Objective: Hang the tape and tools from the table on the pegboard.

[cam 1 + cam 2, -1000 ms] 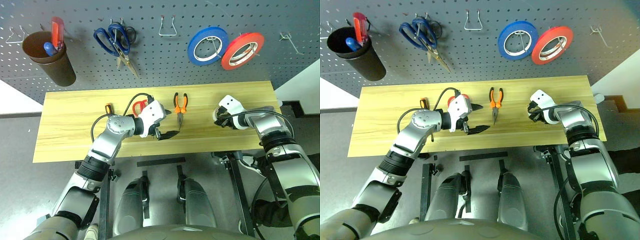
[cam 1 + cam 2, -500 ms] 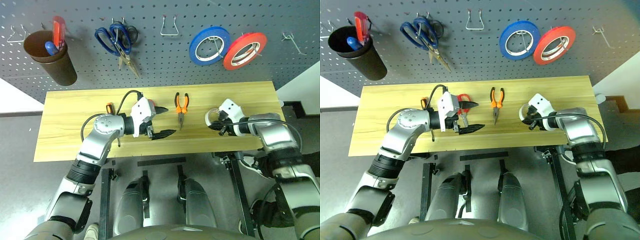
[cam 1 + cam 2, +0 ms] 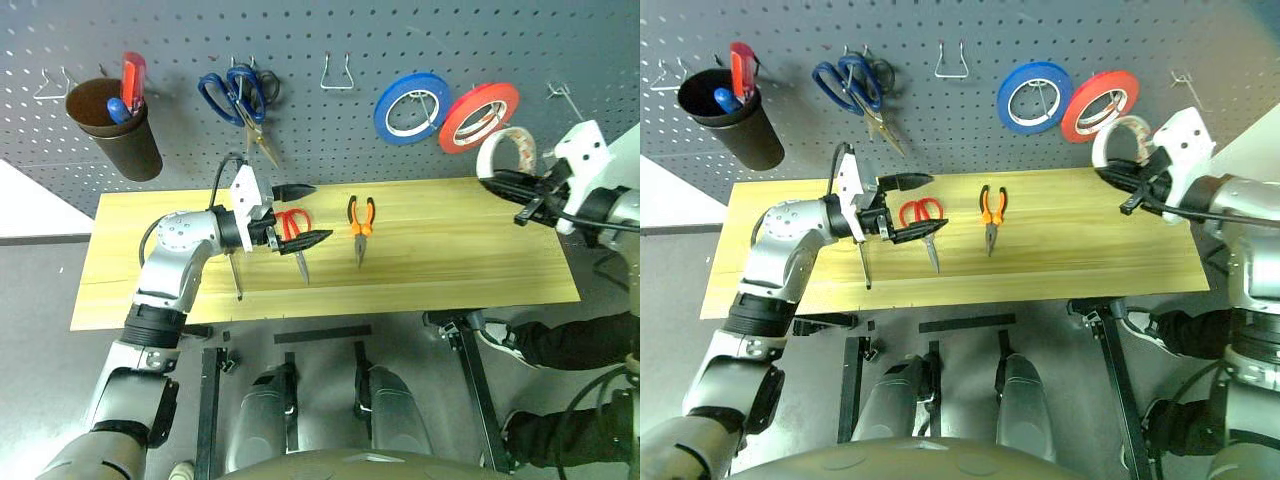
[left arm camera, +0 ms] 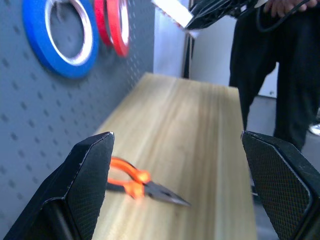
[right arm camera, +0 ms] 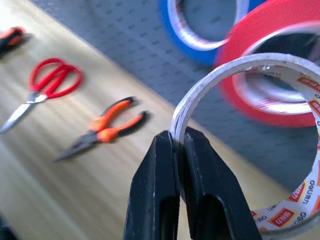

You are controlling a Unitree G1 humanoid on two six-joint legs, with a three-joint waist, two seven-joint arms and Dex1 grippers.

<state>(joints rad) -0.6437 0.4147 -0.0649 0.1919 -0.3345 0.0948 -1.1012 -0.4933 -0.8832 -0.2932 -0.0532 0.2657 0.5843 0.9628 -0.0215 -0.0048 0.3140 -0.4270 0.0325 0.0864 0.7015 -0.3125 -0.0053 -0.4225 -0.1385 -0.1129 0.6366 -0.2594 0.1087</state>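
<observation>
My right gripper is shut on the rim of the whitish tape, holding it up in the air just right of the red roll in front of the pegboard. In the right wrist view its fingers pinch the tape ring. My left gripper hangs open above the red-handled scissors, holding nothing. The orange-and-black pliers lie mid-table. The screwdriver's thin shaft pokes out from under my left wrist, which covers its handle.
On the pegboard hang a blue roll, blue-handled scissors and a dark cup with red and blue screwdrivers. Bare wire hooks sit at top centre and far right. A person in dark clothes stands by the table's right end.
My right gripper closed on the tape, lifted it off the table and raised it toward the pegboard beside the red roll. My left gripper rose and drifted left, still open.
</observation>
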